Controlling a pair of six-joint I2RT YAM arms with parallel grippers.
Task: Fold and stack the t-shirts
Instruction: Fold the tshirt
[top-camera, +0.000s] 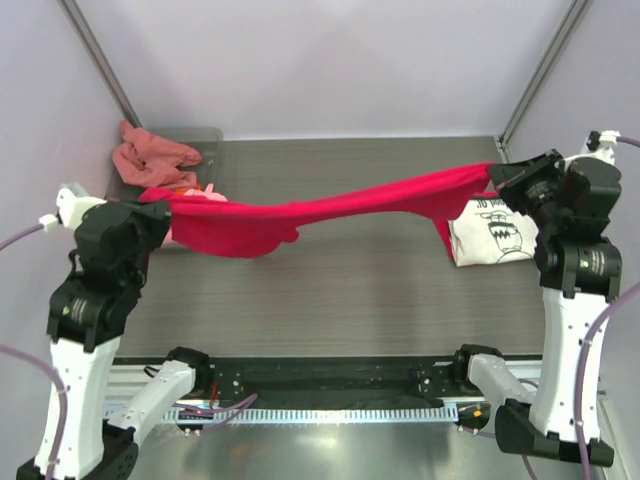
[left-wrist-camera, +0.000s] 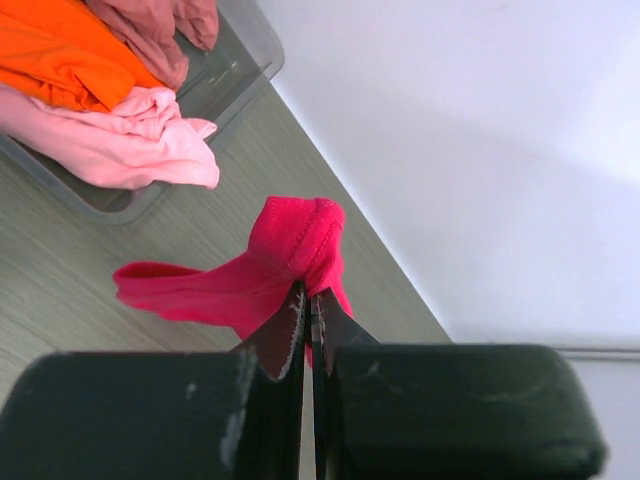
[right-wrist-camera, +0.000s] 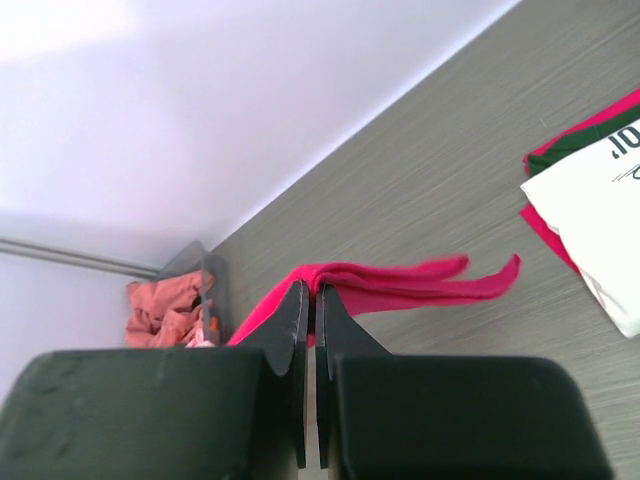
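Observation:
The crimson-red t-shirt hangs stretched in the air between both arms, above the table. My left gripper is shut on its left end; the left wrist view shows the cloth pinched at the fingertips. My right gripper is shut on its right end, and the right wrist view shows the cloth at the fingertips. A folded cream t-shirt with dark print lies at the right, on top of dark green cloth and more red cloth.
A clear grey bin stands at the back left, holding a salmon-pink shirt, an orange one and a light pink one. The enclosure's walls close in the back and both sides.

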